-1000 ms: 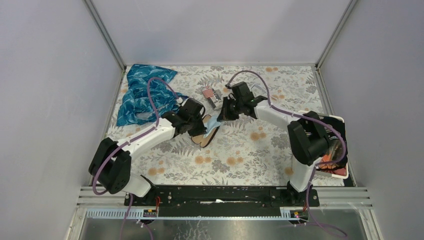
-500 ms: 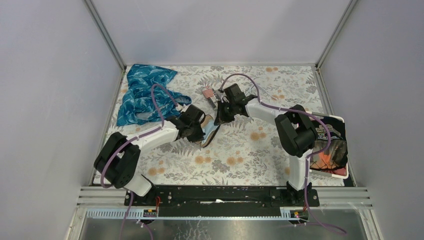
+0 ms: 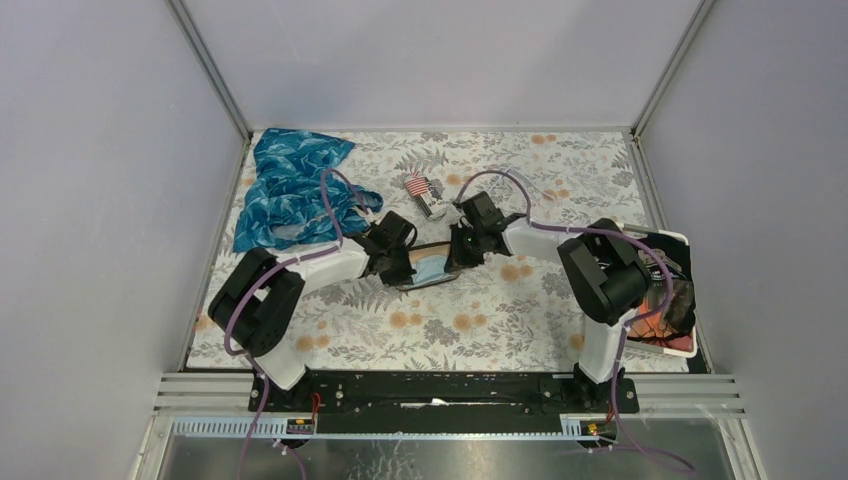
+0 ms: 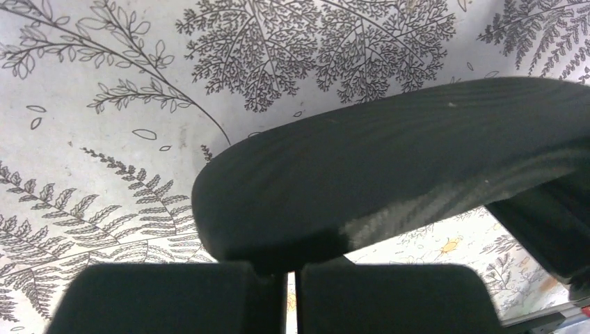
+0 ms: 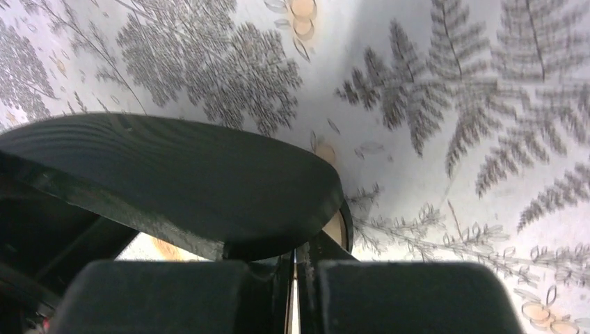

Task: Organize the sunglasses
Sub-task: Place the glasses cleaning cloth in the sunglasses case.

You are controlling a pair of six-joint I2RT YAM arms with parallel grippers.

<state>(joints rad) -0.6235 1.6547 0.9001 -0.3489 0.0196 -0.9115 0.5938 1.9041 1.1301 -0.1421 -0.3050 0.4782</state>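
Floral table: your left end effector, right end effector both clamped tight on black glasses case, mid-table.

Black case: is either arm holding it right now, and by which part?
Both, apparently: the left gripper pinches the black case by its thin rim at one end, the right gripper by the rim at the opposite end.
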